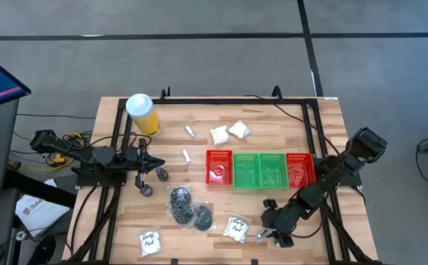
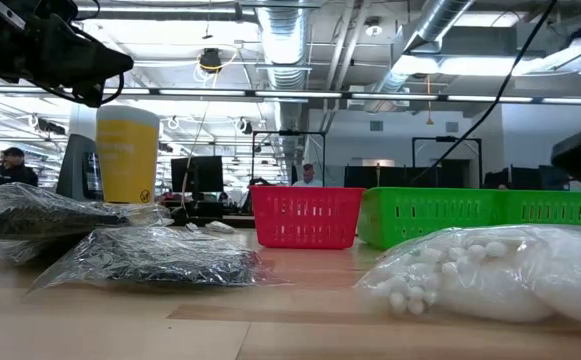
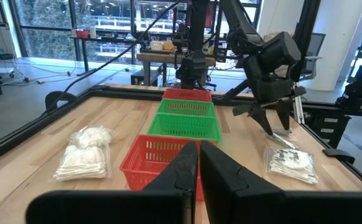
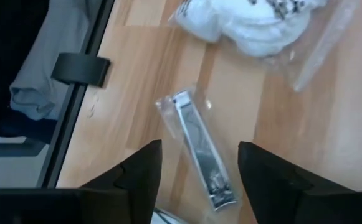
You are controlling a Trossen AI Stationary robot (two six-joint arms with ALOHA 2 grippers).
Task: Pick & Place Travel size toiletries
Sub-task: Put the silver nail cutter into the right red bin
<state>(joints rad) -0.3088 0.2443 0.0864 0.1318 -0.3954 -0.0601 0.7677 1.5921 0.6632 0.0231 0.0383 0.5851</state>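
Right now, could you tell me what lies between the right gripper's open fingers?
In the right wrist view, a small silver item in a clear wrapper lies on the wooden table between the right gripper's open fingers, untouched.

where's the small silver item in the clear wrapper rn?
High view: silver wrapped item lies at the table's near right edge, beside a white sachet, under the open right gripper.

An open industrial lab or workshop. Exposed silver ducts (image 2: pixel 290 40) and pipes run overhead, monitors (image 2: pixel 202 174) stand on distant workbenches, and large windows (image 3: pixel 106 25) lie beyond the wooden table (image 3: pixel 37 155).
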